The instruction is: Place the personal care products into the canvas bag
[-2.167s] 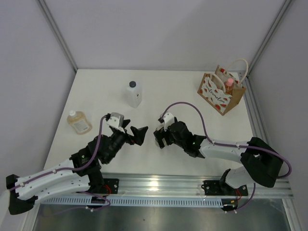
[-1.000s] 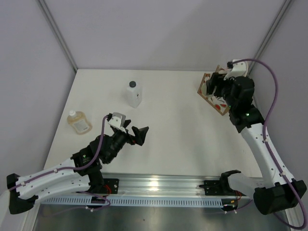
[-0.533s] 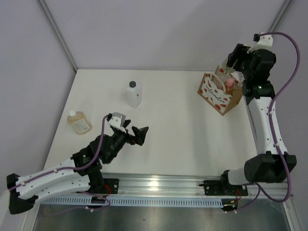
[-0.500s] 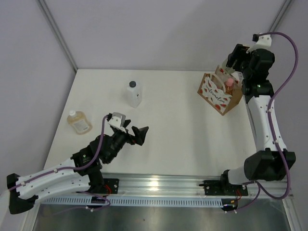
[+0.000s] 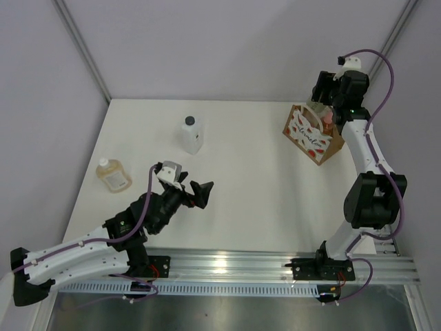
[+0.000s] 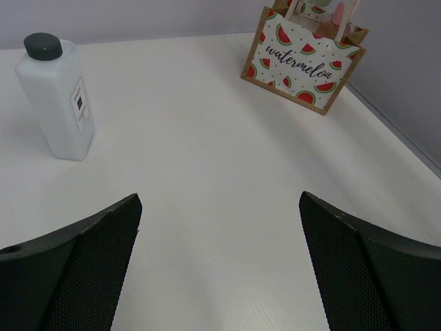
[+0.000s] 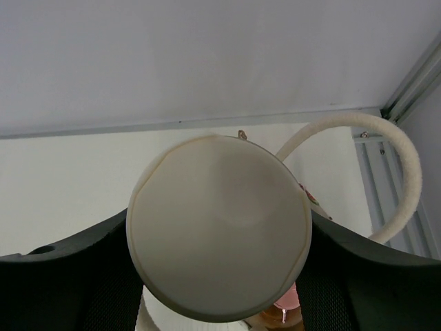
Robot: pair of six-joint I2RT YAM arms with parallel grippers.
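While the right end effector (image 7: pixel 220 276) is pinching the beige bottle with the cream cap (image 7: pixel 219 214) over the canvas bag (image 5: pixel 311 136), the job in hand is getting that bottle inside. To do it well, I think the arm should be lowering the bottle straight down into the bag's open top. It should be going in next to the orange bottle with the pink cap (image 5: pixel 329 116) standing in there, and the arm should be letting go only when the bottle is low. The white rope handle (image 7: pixel 406 172) is looping close by on the right, so the end effector should be keeping off it. The bag is sitting near the far right corner of the bench (image 5: pixel 262 179), close to the wall, so room is tight there. The left end effector (image 6: pixel 217 207) is spread wide, holding nothing, and hanging over the middle of the bench. The white bottle with the black cap (image 5: pixel 192 136) and the amber flask (image 5: pixel 114 175) are waiting on the left, well apart from the bag.
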